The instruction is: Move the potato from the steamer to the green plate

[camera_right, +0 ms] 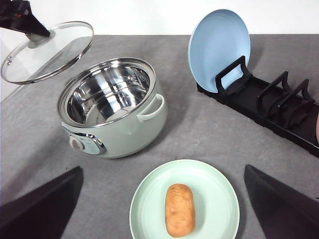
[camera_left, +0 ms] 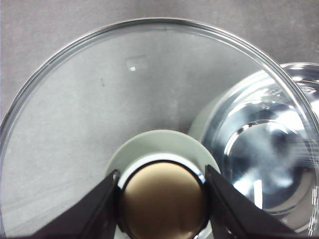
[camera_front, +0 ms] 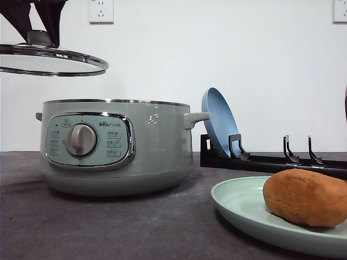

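1. A glass lid [camera_front: 51,59] is held aloft by its knob, clamped between the left gripper [camera_left: 163,195] fingers.
2. Below and beside that gripper, the steamer [camera_front: 116,146] is seen open and empty.
3. The potato [camera_right: 180,209] is seen lying on the green plate [camera_right: 149,199], beneath the right gripper [camera_right: 162,209], whose fingers are spread wide, holding nothing.
4. If the grip slackens, the lid could be dropped against the steamer rim.

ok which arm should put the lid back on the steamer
Left: its fingers already clamp the knob of the glass lid, held above and beside the open steamer. The right gripper hangs open over the potato on the green plate.
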